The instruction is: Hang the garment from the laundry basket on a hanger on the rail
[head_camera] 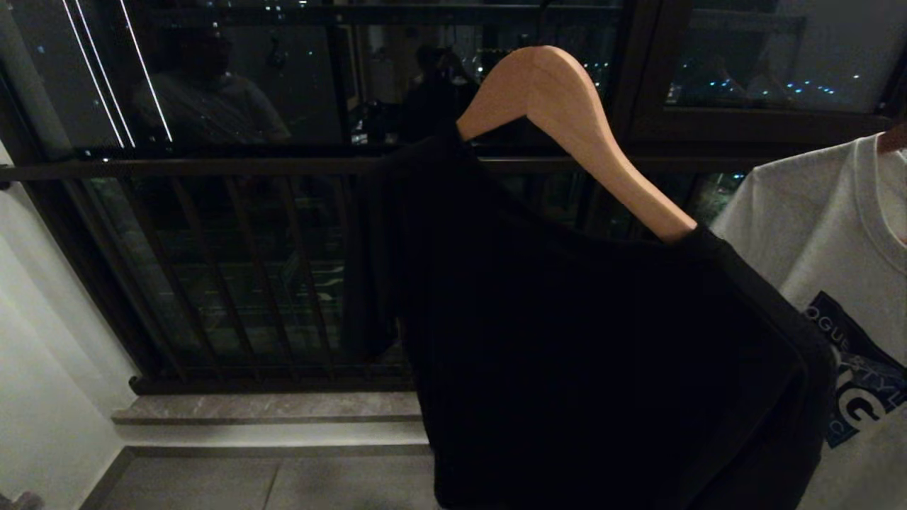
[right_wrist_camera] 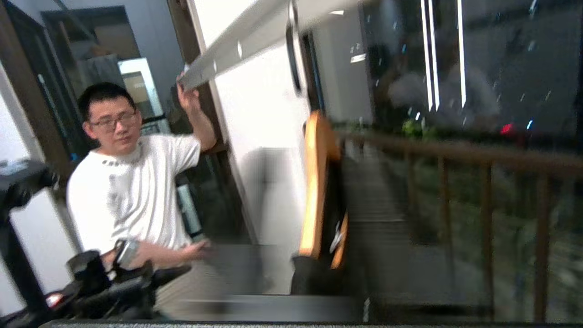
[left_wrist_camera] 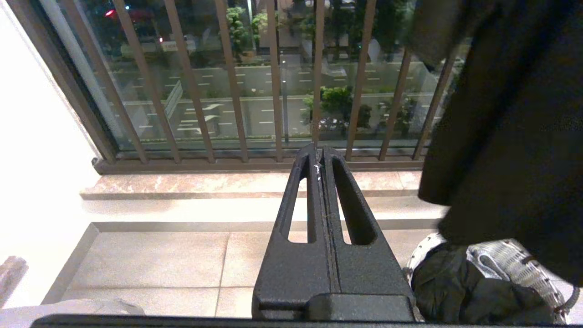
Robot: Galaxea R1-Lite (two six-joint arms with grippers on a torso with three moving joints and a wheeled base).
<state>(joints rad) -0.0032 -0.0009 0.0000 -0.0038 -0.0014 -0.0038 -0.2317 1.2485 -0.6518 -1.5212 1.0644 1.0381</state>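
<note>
Hanging on the pale wooden hanger (head_camera: 567, 127), the black garment (head_camera: 581, 340) looked placed; the left claw (left_wrist_camera: 319, 157) sat pinched shut and empty, the right claw's state unreadable, withdrawal likely next.

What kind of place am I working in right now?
Likely an enclosed high-rise apartment balcony used for drying clothes: dark brown barred balustrade before night windows, black garment on a pale wooden hanger.
</note>
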